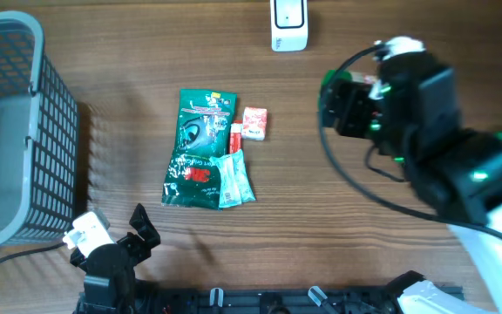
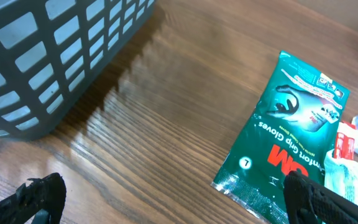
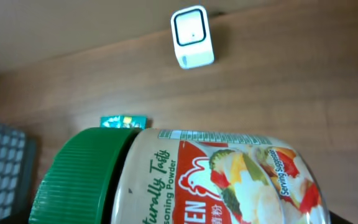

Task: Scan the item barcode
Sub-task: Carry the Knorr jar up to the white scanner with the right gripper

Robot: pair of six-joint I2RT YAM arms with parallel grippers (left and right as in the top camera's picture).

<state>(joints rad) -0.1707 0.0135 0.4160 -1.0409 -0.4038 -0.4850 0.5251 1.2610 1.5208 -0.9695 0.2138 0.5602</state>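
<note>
Seasoning jar (image 3: 229, 180) location: far right, raised above the table (image 1: 321, 218). From the left we see the basket (image 1: 7, 131), the left gripper (image 1: 118, 228) with jaws spread, glove packets (image 1: 203, 122), the scanner (image 1: 288, 26), then the right gripper (image 1: 351, 105) pinching the jar sideways, green lid (image 3: 79, 180) leftward.

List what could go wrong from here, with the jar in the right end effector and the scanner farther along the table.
1. The jar lies sideways in the right end effector; its smooth, round body might slip or roll out.
2. No barcode shows on the label side in the right wrist view, so the scanner may be shown the wrong face and miss the read.
</note>
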